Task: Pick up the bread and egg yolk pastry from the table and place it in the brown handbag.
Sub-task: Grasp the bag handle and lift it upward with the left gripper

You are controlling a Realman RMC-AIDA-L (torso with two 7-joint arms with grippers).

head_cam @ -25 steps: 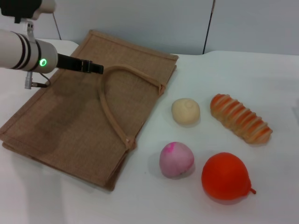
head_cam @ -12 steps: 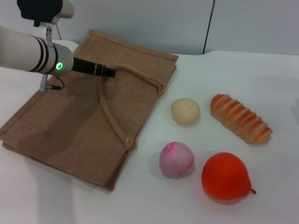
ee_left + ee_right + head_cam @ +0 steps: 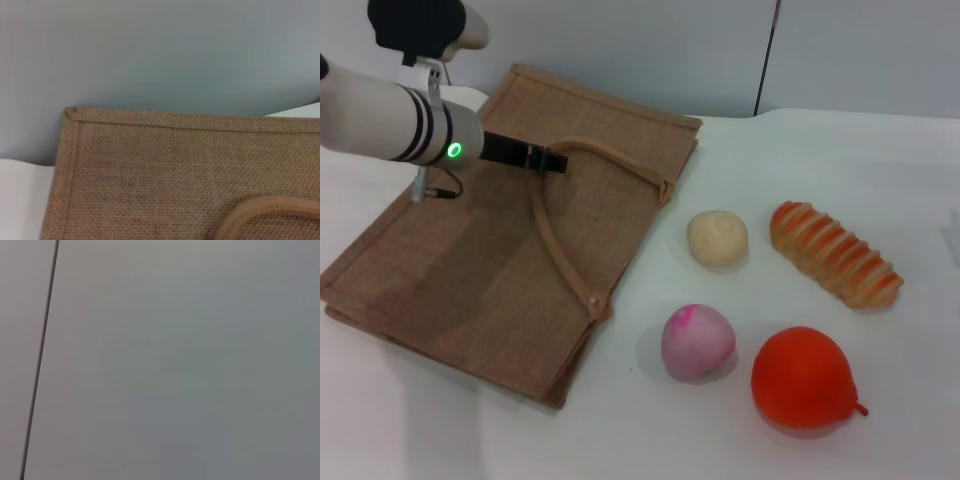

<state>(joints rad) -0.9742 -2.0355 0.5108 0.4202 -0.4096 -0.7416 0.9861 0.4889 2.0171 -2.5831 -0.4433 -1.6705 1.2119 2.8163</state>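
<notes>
**Operator:** Report claw status and the location of each task item.

**Technician:** The left claw [image 3: 552, 160] was positioned over the brown handbag [image 3: 470, 270], its dark tip at the top of the strap handle [image 3: 555, 240] loop. Whether it was released or clenched could not be determined from either view that showed it. The right claw was not in view. The handbag lay flat on the white surface [image 3: 840, 170], mouth edge toward the foods. The egg yolk pastry [image 3: 717, 238] rested just beside that edge. The bread [image 3: 834, 253] lay beyond the pastry, apart from it. Neither item was in the bag.

**Operator:** Identify failure modes from this state.

**Technician:** Three were judged likely. First, the bag was collapsed; without lifting the handle to open the mouth, an inserted item would probably rest on top of the fabric. Second, a shallow grip on the thin strap could slip, dropping the mouth closed. Third, the pink-topped ball [image 3: 698, 341] matched the pastry in size and sat near it, so a mis-selection was possible. The orange-red fruit [image 3: 806, 377] lay near the bread and could be knocked during approach.
</notes>
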